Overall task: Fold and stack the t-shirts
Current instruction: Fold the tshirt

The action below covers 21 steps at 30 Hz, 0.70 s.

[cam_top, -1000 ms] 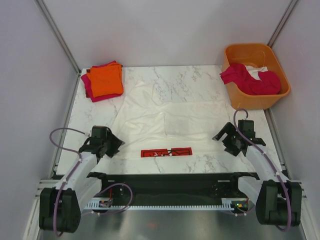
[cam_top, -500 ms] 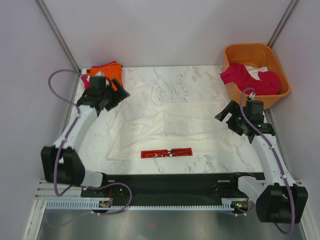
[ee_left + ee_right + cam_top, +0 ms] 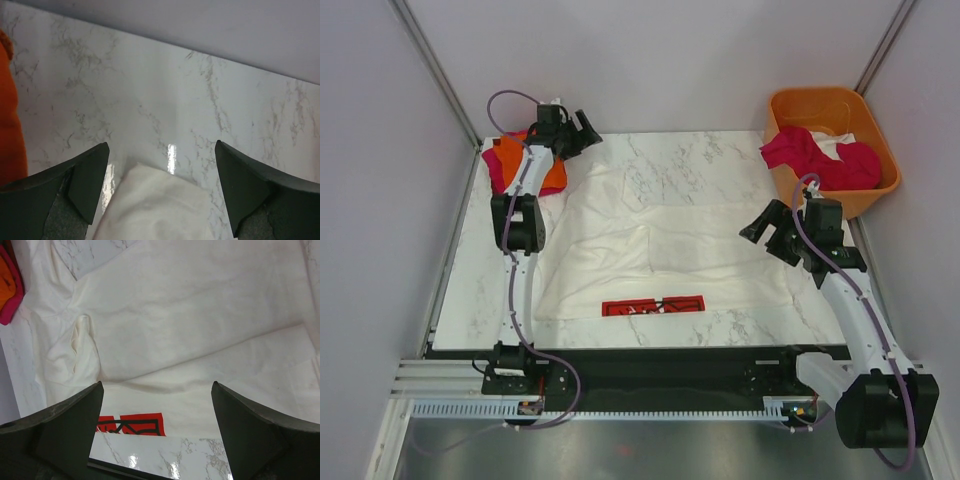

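From above, our left hand (image 3: 578, 133) hung wide open and empty over the far-left corner of the white t-shirt (image 3: 660, 235). The shirt was spread flat on the marble table (image 3: 710, 150), and we judged the hand was placed to pinch that corner for a fold. The folded orange and magenta t-shirts (image 3: 515, 165) lay just beside it. Our right hand (image 3: 767, 228), equally spread and empty, hovered above the shirt's right edge.

At the left wrist, the white t-shirt (image 3: 155, 205) ended in a soft, limp corner on glossy veined stone.

The right wrist showed wrinkled cloth and the red logo panel (image 3: 131, 424).

Table (image 3: 700, 160) glossy marble-look; white t-shirt (image 3: 660, 230) soft matt cloth; tub (image 3: 817, 93) smooth orange plastic; fingers (image 3: 85, 185) matt black.
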### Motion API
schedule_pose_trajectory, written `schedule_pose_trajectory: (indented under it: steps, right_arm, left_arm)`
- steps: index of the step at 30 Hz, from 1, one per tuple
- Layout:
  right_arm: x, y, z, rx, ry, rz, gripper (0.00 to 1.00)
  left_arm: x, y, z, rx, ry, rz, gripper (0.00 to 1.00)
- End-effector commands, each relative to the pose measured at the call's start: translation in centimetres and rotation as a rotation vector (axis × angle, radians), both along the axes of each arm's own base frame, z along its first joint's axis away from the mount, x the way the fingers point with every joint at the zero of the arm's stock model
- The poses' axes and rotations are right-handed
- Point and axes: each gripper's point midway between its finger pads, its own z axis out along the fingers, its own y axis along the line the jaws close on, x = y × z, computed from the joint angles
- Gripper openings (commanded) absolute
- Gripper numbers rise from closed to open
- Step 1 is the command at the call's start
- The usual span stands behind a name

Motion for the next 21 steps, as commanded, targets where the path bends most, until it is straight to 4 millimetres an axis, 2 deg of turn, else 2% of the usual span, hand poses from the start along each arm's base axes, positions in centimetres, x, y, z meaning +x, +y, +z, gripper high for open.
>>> schedule_pose_trajectory:
  steps: [1, 3, 9, 11, 15, 21]
  right_arm:
    - [-0.1, 0.0, 1.7, -0.024, -0.054, 0.02, 0.98]
    - [0.0, -0.1, 1.7, -0.034, -0.051, 0.023, 0.98]
    - [0.3, -0.4, 0.6, -0.051, -0.012, 0.023, 0.98]
    - [0.4, -0.3, 0.3, -0.054, 0.0, 0.026, 0.98]
    - [0.6, -0.4, 0.4, -0.057, -0.003, 0.026, 0.98]
    - [0.5, -0.4, 0.2, -0.056, 0.004, 0.028, 0.98]
  left_arm:
    - [0.4, 0.4, -0.2, -0.104, -0.002, -0.038, 0.95]
    - [0.0, 0.3, -1.6, -0.121, 0.035, -0.036, 0.94]
    - [-2.1, -0.5, -4.1, -0.188, 0.145, -0.045, 0.91]
    - [-2.5, -1.0, -4.1, -0.22, 0.167, -0.049, 0.88]
    - [-4.0, -1.9, -6.0, -0.209, 0.233, -0.049, 0.85]
    - [-6.5, -1.7, -6.6, -0.134, 0.279, -0.039, 0.81]
